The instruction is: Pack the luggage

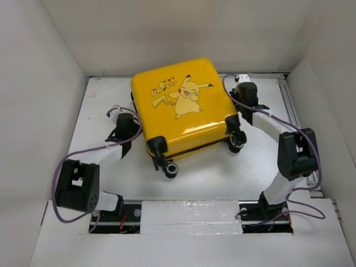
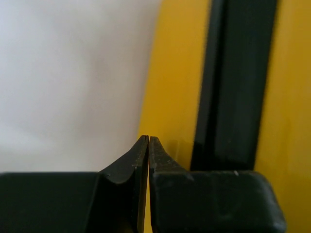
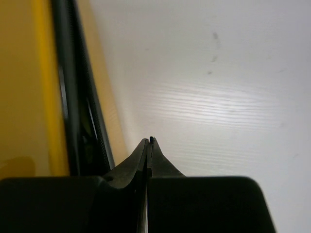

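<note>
Top view: your luggage [image 1: 181, 111] lies flat and closed on the desk [image 1: 222, 172], at the middle toward the far wall, print side up. Two caster wheels [image 1: 171, 168] face the arm bases. The left gripper [image 1: 130, 119] sits just beside the case's left side and the right gripper [image 1: 240, 94] just beside its right side. Contact cannot be confirmed from here.

Left wrist view: your left gripper [image 2: 148, 141] has its jaws pressed together with nothing between them. The tips point at the yellow shell of the luggage [image 2: 170, 97], next to the black seam band [image 2: 233, 82]. White desk [image 2: 73, 82] fills the left.

Right wrist view: your right gripper [image 3: 149, 141] is likewise closed and empty. The luggage [image 3: 24, 97] and its black seam band [image 3: 73, 97] run along the left, and bare desk [image 3: 218, 97] lies to the right.
</note>
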### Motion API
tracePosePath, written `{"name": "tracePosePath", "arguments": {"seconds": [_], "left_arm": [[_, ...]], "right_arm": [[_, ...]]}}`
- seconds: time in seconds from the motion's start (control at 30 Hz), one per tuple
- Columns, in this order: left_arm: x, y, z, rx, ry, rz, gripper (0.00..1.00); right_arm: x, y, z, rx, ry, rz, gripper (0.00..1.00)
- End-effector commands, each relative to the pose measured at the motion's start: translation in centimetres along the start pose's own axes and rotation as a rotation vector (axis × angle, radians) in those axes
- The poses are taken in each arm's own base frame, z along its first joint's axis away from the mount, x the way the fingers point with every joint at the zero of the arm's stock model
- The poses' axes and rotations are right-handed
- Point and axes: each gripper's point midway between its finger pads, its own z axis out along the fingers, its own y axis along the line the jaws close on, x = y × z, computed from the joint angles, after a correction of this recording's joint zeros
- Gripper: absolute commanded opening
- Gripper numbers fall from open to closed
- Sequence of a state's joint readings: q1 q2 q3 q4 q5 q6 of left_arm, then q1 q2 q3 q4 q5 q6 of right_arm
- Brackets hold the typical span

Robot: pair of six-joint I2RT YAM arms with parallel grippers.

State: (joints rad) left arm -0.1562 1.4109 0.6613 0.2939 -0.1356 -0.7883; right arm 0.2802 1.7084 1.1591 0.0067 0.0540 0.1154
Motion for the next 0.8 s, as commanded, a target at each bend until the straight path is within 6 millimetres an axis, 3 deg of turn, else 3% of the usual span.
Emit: {"name": "tracePosePath", "arguments": {"seconds": [0.0,0.03,0.07,0.1,0.13,0.17,0.23,0.27,0.3,0.33,0.37,0.43,0.5,0.53,0.57,0.6,0.63,0.67,0.7,0.73,0.77], "left_arm": [[11.8,-7.6,-7.3,0.331,0.34,0.11,0.0],[12.1,-7.5,-8.0,0.325,0.313,0.106,0.0],[12.3,-8.8,-10.0,0.369,0.3,0.114,0.0],[12.3,-8.3,-10.7,0.341,0.29,0.122,0.0],[11.1,-8.1,-10.9,0.317,0.225,0.122,0.0],[9.3,-8.7,-12.1,0.343,0.171,0.099,0.03],[7.2,-8.1,-13.1,0.316,0.099,0.084,0.29],[4.6,-8.1,-13.5,0.29,-0.004,0.056,0.41],[2.3,-8.6,-15.0,0.318,-0.079,0.014,0.53],[0.9,-8.5,-15.5,0.318,-0.13,-0.01,0.75],[-1.0,-8.9,-16.3,0.325,-0.202,-0.025,0.8],[-3.7,-10.5,-18.2,0.39,-0.284,-0.067,0.86],[-5.7,-11.4,-18.7,0.404,-0.341,-0.038,0.86],[-7.3,-12.1,-18.6,0.392,-0.375,-0.04,0.84],[-8.4,-12.8,-18.5,0.401,-0.402,-0.042,0.82],[-9.0,-13.5,-18.2,0.41,-0.412,-0.02,0.75],[-10.3,-13.7,-16.5,0.38,-0.432,-0.018,0.72],[-11.6,-14.6,-16.0,0.404,-0.457,-0.037,0.7],[-12.5,-14.8,-15.0,0.399,-0.467,-0.041,0.69],[-13.7,-16.3,-14.6,0.444,-0.453,-0.064,0.69],[-14.9,-14.9,-10.8,0.381,-0.431,-0.073,0.65]], "right_arm": [[-5.3,9.0,-2.8,-0.399,-0.107,-0.027,0.0],[-7.5,8.5,-2.7,-0.425,-0.132,-0.029,0.0],[-8.0,8.2,-2.4,-0.433,-0.124,-0.025,0.0],[-7.8,8.2,-1.4,-0.447,-0.101,-0.019,0.0],[-8.1,7.9,-1.1,-0.453,-0.087,-0.022,0.0],[-10.5,8.2,-1.5,-0.458,-0.126,-0.03,0.0],[-11.9,8.1,-1.8,-0.444,-0.135,-0.029,0.0],[-12.9,6.9,-1.8,-0.395,-0.15,-0.021,0.01],[-15.2,5.8,-2.4,-0.35,-0.192,-0.017,0.07],[-15.9,4.9,-2.5,-0.311,-0.196,0.011,0.26],[-16.5,3.6,-3.0,-0.263,-0.195,0.03,0.34],[-18.8,0.9,-5.2,-0.188,-0.249,0.067,0.52],[-20.1,-0.8,-7.5,-0.121,-0.299,0.104,0.57],[-18.8,-1.7,-7.9,-0.089,-0.281,0.113,0.57],[-20.0,-1.8,-11.4,-0.077,-0.35,0.124,0.57],[-20.4,-2.5,-12.8,-0.036,-0.402,0.147,0.52],[-16.8,-1.9,-12.6,-0.028,-0.35,0.156,0.42],[-17.2,-1.7,-16.5,-0.023,-0.423,0.167,0.14],[-16.5,-1.4,-17.7,-0.016,-0.454,0.198,0.03],[-12.2,-1.4,-16.9,0.017,-0.398,0.209,0.0],[-10.8,-1.5,-17.8,0.033,-0.4,0.209,0.0]]}}
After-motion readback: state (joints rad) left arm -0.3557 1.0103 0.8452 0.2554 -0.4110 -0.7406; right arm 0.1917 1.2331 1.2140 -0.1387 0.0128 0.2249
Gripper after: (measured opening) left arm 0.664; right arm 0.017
